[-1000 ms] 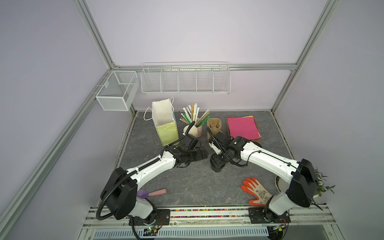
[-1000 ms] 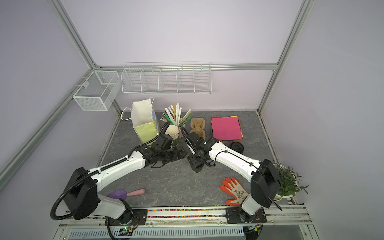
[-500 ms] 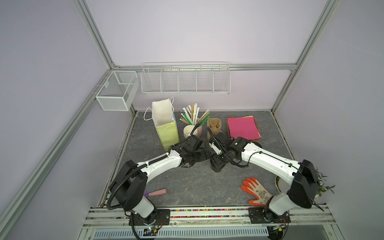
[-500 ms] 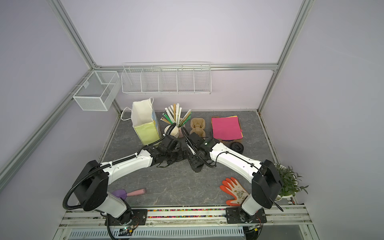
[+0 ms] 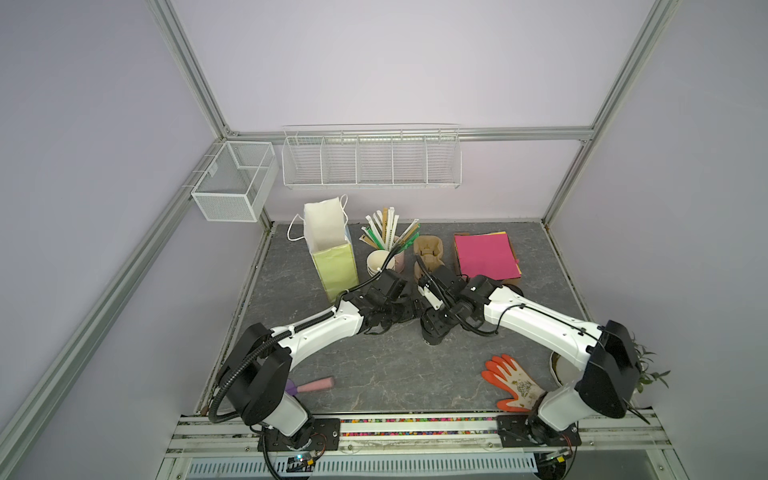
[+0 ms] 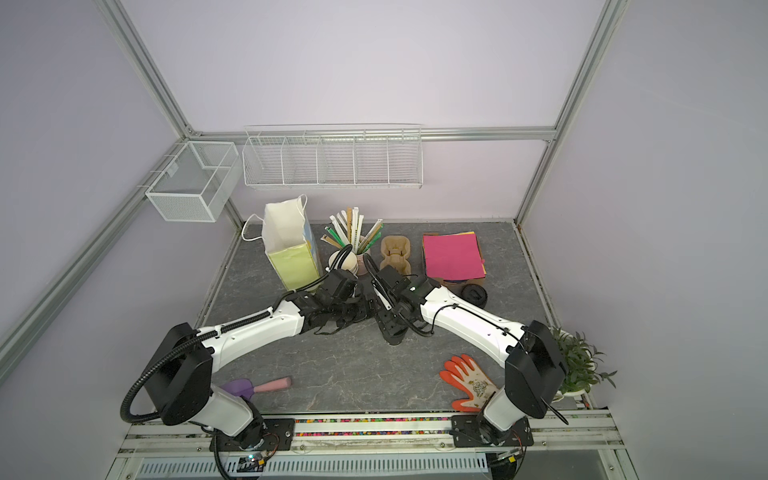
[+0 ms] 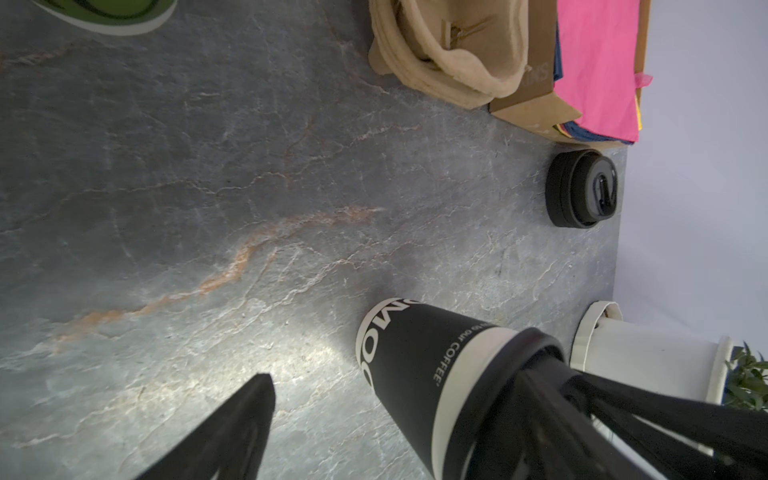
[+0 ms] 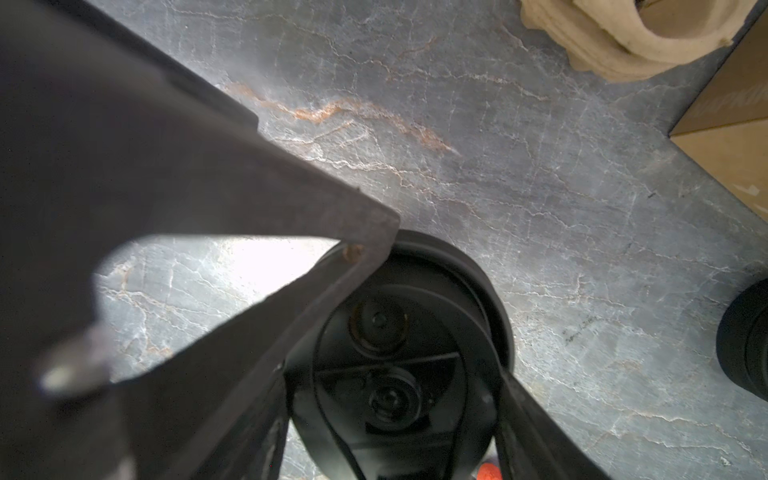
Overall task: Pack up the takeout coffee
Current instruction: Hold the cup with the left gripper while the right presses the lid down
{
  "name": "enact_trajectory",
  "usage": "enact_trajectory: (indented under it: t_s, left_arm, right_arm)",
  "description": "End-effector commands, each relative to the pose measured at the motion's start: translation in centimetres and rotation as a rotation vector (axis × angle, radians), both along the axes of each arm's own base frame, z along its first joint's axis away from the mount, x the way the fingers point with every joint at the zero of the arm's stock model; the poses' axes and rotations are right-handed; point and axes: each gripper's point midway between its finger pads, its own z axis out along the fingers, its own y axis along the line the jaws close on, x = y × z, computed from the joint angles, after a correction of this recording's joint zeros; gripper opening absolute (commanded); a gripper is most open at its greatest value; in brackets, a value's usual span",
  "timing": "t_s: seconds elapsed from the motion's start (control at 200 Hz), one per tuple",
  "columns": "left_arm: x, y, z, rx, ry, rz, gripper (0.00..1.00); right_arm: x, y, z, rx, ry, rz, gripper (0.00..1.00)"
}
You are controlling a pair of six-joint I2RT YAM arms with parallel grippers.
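Left gripper (image 5: 405, 313) has pushed in over the last second: it hung back nearer the bag (image 5: 334, 270), now it sits just beside the coffee (image 7: 407, 365), arm stretched low across the table (image 5: 374, 365). Right gripper (image 5: 435, 321) hasn't budged. It comes down from above and is clamped on the coffee at the lid (image 8: 395, 357); its wrist view looks straight down on that lid with a finger (image 8: 536, 415) against the rim. Coffee stands mid table between the two arms, on the robot's side of the carrier (image 5: 428, 251); base on the slate or just off it, can't tell. Top grip makes sense: it leaves the whole side wall free for a second grab. Left jaws are wide, nothing in them. One finger (image 7: 245, 415) shows well clear of the wall; the other I can't separate from the dark parts round the lid. Reads to me as a handover. Bag stands upright, mouth open, on the left side, so the left arm has the shorter, cleaner drop into it. Next step, my guess: left closes round the body below the lid, right lets go upward. Watch-outs: paper wall squeezed too hard pops the lid; two grippers this close can clash; right releasing before left has a firm hold tips the coffee.
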Motion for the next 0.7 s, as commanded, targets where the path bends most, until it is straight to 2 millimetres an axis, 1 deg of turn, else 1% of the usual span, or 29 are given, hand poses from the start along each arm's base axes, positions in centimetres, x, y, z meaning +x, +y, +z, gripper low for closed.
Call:
enact_trajectory:
  t_s: [0.0, 0.215, 0.49, 0.59, 0.695]
  left_arm:
    - [-1.1, -0.3, 0.4, -0.026, 0.007, -0.011, 0.88]
    - [-1.7, 0.2, -0.7, 0.001, 0.023, -0.009, 0.83]
    - [-1.9, -0.1, -2.1, 0.011, 0.047, -0.021, 0.8]
    - [-2.2, 0.1, -2.9, 0.026, 0.059, -0.021, 0.76]
    - [-2.5, 0.5, -4.3, 0.045, 0.079, -0.02, 0.73]
  right_arm:
    - [-5.7, -2.8, -5.0, -0.15, 0.281, 0.038, 0.73]
    - [-5.7, -2.8, -5.0, -0.151, 0.282, 0.036, 0.73]
    - [-5.7, -2.8, -5.1, -0.149, 0.283, 0.035, 0.73]
    - [-5.8, -2.8, -5.3, -0.149, 0.29, 0.033, 0.73]
    - [-5.9, -2.8, -5.6, -0.148, 0.297, 0.03, 0.73]
